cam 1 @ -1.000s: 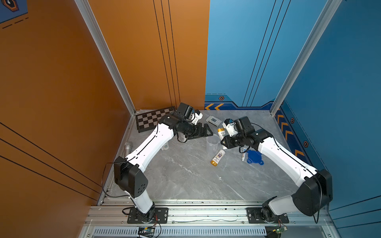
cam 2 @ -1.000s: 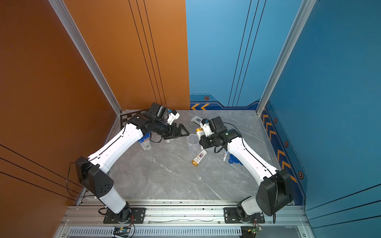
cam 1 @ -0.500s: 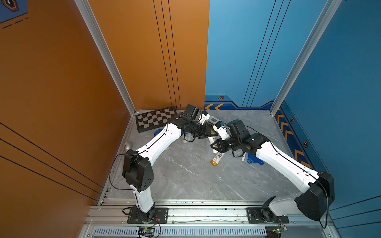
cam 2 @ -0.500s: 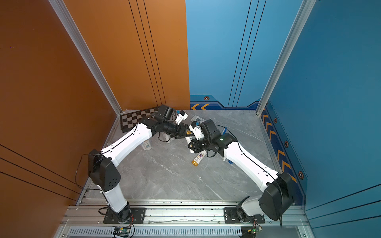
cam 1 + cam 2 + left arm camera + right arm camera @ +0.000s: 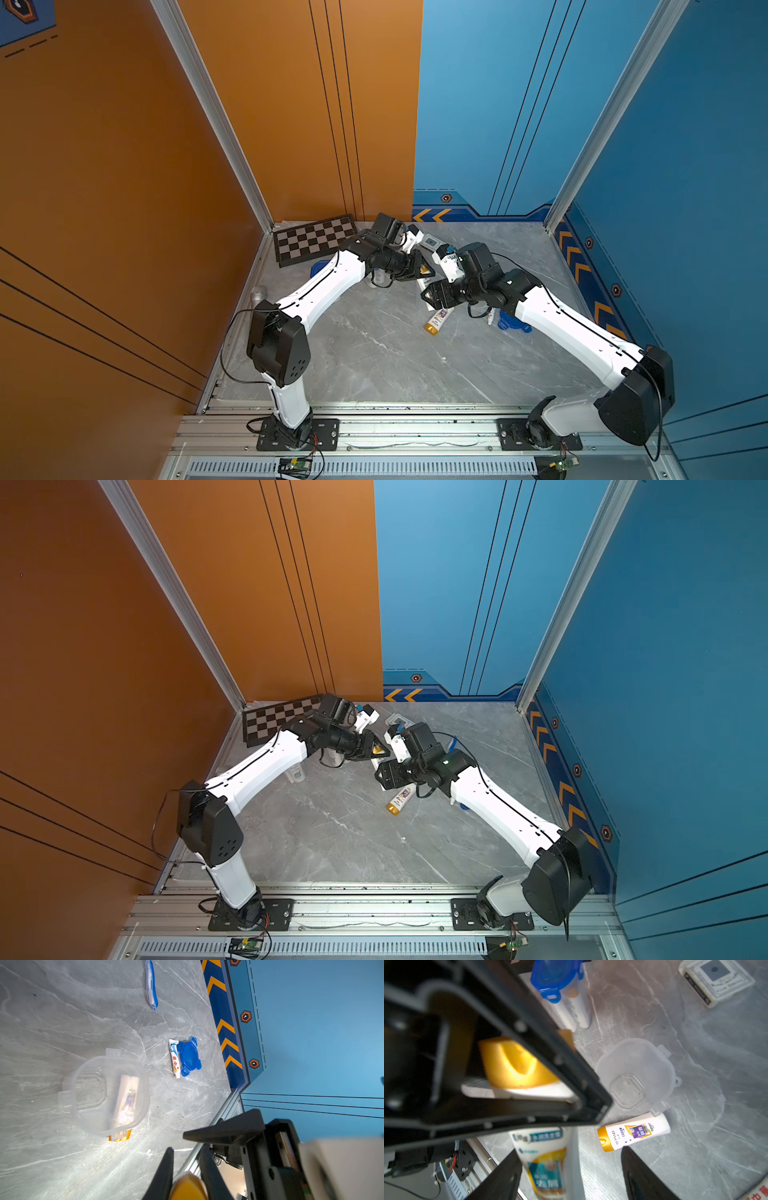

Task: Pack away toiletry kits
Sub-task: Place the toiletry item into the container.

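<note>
Here the left claw is clenched on the gold cap of a small white bottle, and the body of this bottle reaches between the fingers of the right claw, which stand wide apart, released. Under the two claws the open clear cup stands, with a second bottle lying just beside it, while the toothpaste tube touching a blue lid lies well apart from the claws.
</note>
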